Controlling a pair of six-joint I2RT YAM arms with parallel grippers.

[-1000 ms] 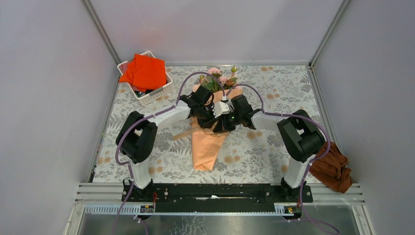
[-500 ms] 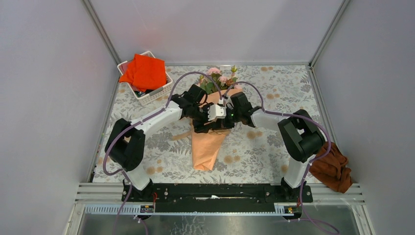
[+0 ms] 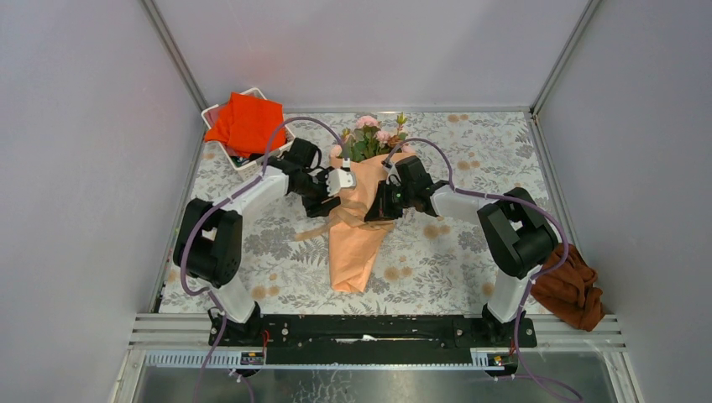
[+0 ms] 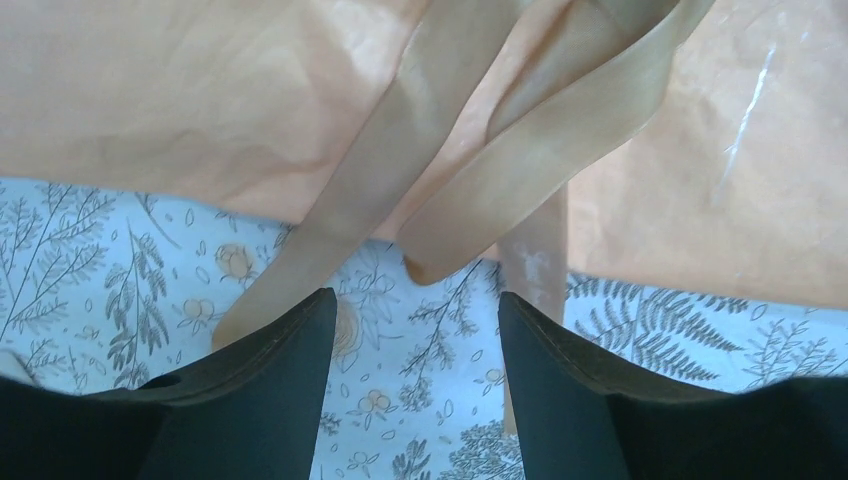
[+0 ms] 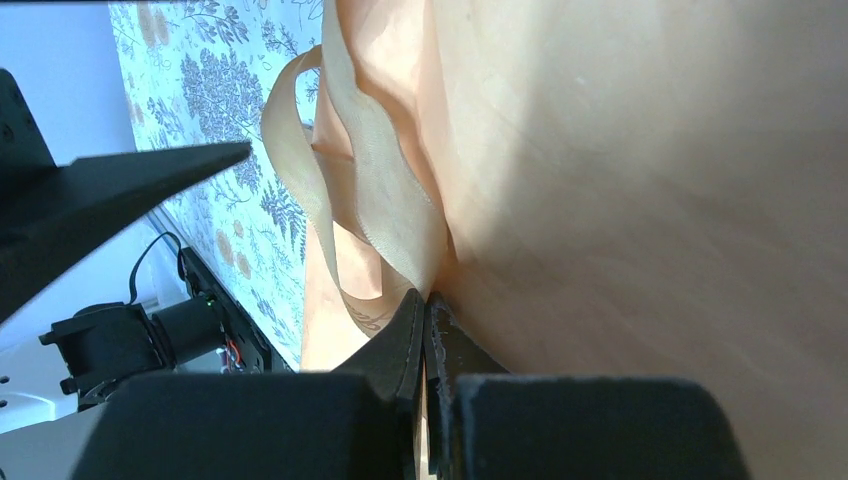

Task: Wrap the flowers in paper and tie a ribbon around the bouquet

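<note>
Where the white basket (image 3: 270,162) sits at the far left of the desk (image 3: 453,269), a bright orange-red cloth (image 3: 248,123) fills it. At mid-desk the paper (image 3: 357,243) cone holds the flowers (image 3: 369,138), blooms at the far end. The left claw (image 4: 415,300) stands spread and empty just left of the bouquet (image 3: 361,197), with ribbon (image 4: 520,150) tails lying before it. The right claw (image 5: 427,297) is pressed together, seemingly pinching a ribbon fold against the paper.
</note>
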